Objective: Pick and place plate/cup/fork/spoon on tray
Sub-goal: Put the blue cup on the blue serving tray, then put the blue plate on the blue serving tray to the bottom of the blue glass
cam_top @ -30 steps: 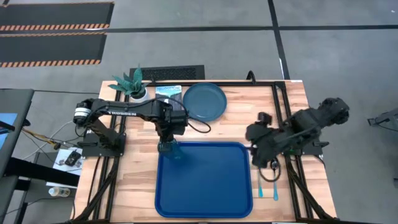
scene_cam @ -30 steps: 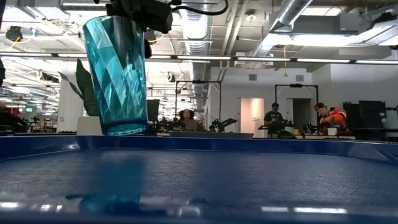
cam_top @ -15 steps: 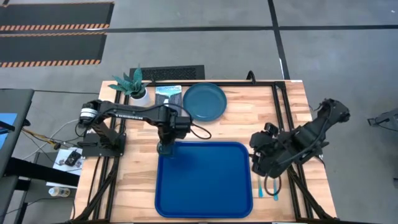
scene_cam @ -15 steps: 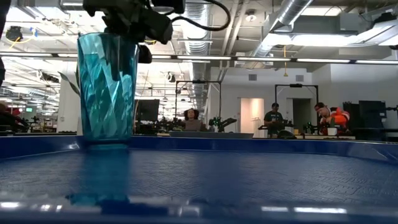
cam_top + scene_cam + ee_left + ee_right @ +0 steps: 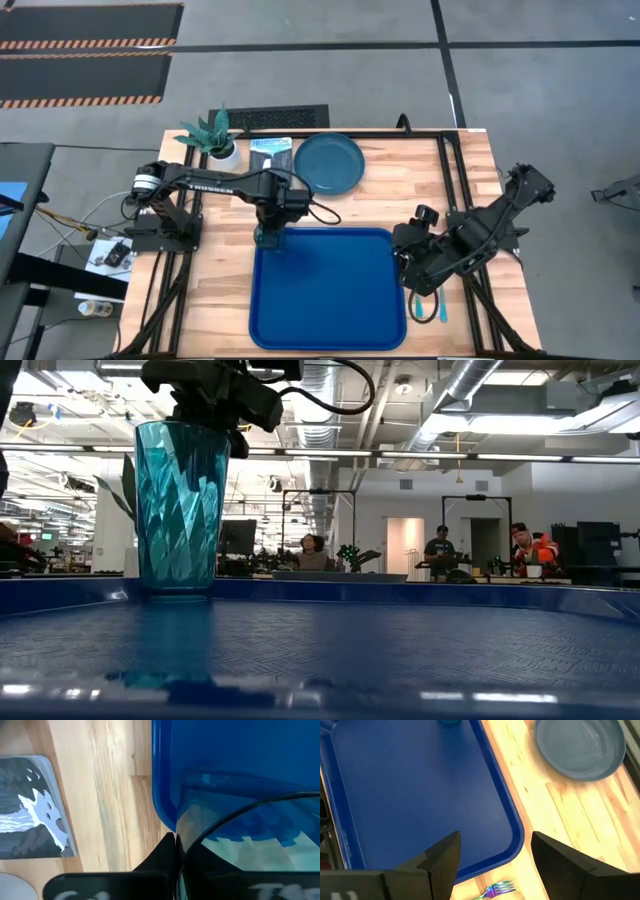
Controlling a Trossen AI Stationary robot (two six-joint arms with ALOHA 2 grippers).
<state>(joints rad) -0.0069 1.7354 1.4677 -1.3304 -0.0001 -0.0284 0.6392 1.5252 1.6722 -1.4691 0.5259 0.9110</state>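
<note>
Release needs care: left fingers [image 5: 215,400] pinching the translucent teal-green tumbler's [image 5: 177,505] rim should spread only once it rests flat in the royal-blue rectangular tray's [image 5: 330,290] corner.

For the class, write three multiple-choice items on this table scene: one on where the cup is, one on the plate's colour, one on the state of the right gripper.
1. Where is the cup?
A. in a corner of the tray
B. on the plate
C. beside the fork

2. What colour is the plate?
A. red
B. teal-blue
C. white

3. How is the right gripper?
A. shut on the fork
B. shut on the plate
C. open and empty

Answers: 1 A, the left gripper grips its rim there; 2 B, seen from above; 3 C, fingers apart above the fork.
</note>
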